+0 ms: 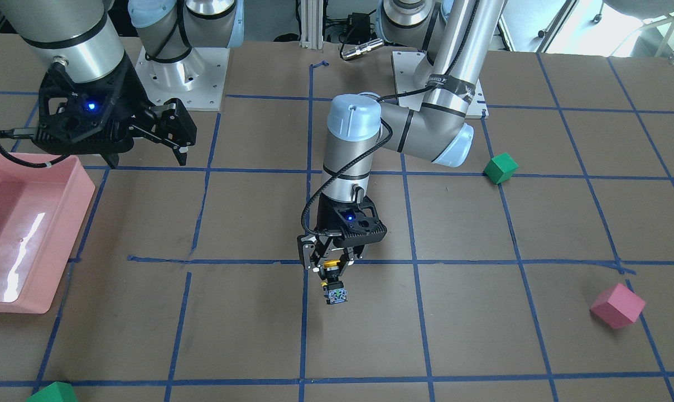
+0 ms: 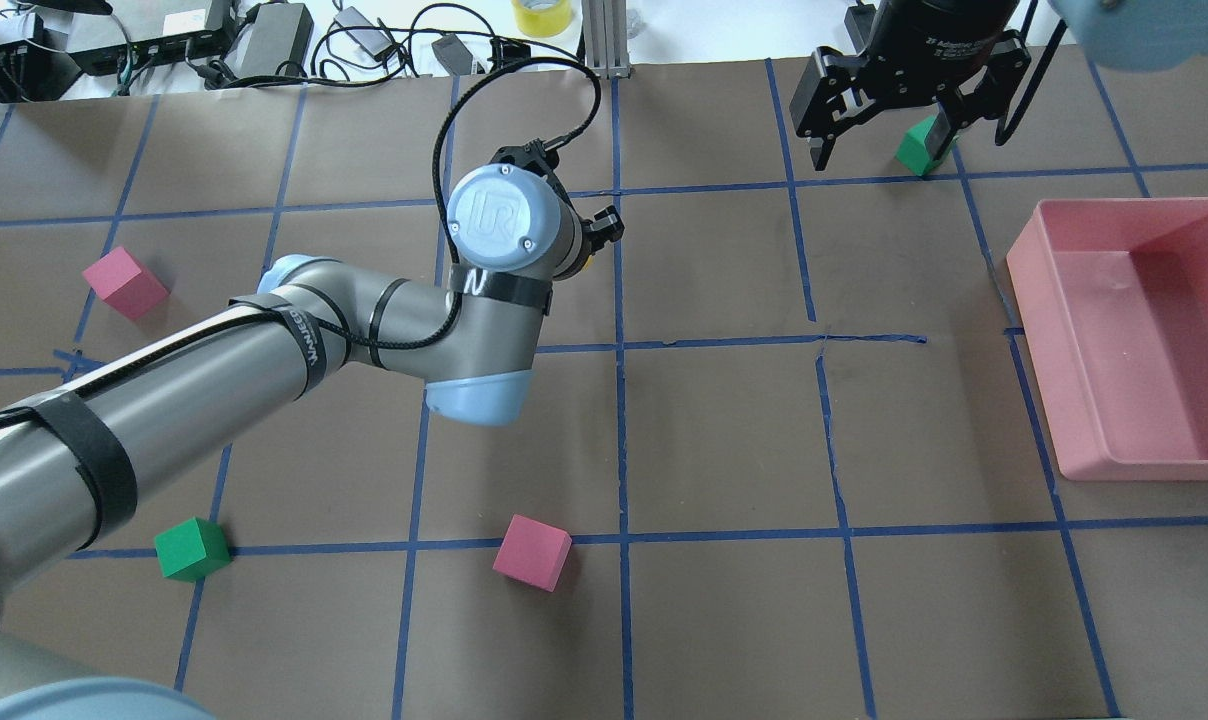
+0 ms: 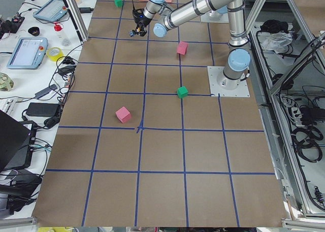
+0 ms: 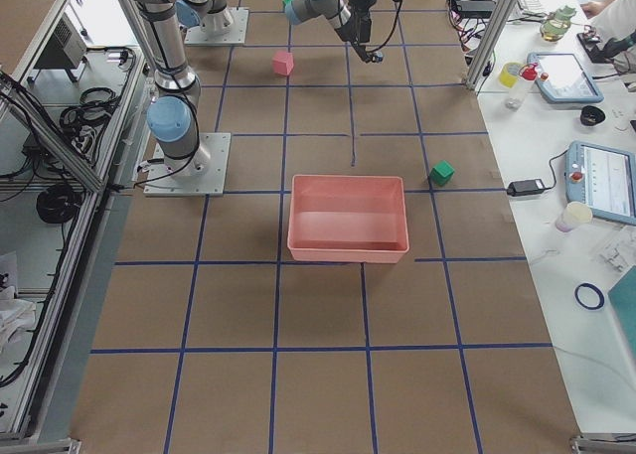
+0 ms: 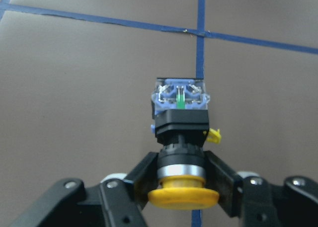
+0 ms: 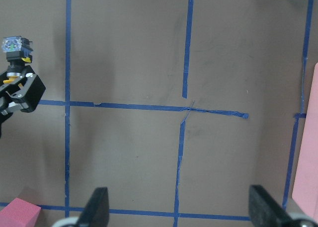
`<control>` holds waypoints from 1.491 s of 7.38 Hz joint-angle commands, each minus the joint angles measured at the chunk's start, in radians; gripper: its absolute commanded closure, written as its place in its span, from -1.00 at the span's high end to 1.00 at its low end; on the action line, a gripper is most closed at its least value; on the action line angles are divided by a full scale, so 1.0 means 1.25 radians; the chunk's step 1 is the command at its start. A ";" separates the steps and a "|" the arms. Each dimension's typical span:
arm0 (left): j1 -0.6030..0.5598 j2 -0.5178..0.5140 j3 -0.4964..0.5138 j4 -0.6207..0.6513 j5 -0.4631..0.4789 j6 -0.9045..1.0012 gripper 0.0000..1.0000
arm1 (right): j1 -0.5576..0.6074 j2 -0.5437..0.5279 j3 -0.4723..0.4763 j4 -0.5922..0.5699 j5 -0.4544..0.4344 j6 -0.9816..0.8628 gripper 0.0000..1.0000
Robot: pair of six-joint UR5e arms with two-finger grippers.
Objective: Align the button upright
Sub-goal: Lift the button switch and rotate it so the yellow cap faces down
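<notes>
Button: pinched in the left gripper, well apart from the pink tray, out toward the middle of the table. Yellow cap sits up by the fingers, black body under it, and the clear bluish terminal end points down at the paper. Looks clearly tilted from where I'm standing. The bottom hangs well above the table.
Left gripper: pointing down at a slant, fingers clamped on the button's neck right under the cap, one on each side.
Right gripper: fingers spread wide and empty, hanging in the air near one corner of the tray.
Green cube: on the table near that same tray corner, not touching the tray.
Pink cube: well apart from the tray.
Far pink cube: further from the tray than the button is.
Second green cube: also way off from the tray, out past the button.
</notes>
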State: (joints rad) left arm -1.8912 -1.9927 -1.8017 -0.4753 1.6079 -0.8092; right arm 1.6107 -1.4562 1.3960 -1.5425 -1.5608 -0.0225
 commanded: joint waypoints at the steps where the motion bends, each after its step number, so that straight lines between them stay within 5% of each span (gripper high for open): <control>1: 0.006 0.000 0.102 -0.216 -0.093 -0.262 -1.00 | 0.000 0.000 0.000 -0.002 -0.001 0.000 1.00; 3: 0.083 -0.013 0.103 -0.270 -0.292 -0.432 -1.00 | 0.000 0.000 0.000 -0.012 0.004 0.000 1.00; 6: 0.163 -0.050 0.085 -0.322 -0.543 -0.455 -1.00 | 0.000 0.000 0.000 -0.012 0.008 0.000 1.00; 11: 0.164 -0.113 0.063 -0.322 -0.581 -0.422 -1.00 | 0.000 0.000 0.000 -0.012 0.007 0.000 1.00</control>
State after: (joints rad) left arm -1.6864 -2.1158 -1.7304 -0.8767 0.8879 -1.3403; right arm 1.6107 -1.4557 1.3959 -1.5564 -1.5539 -0.0230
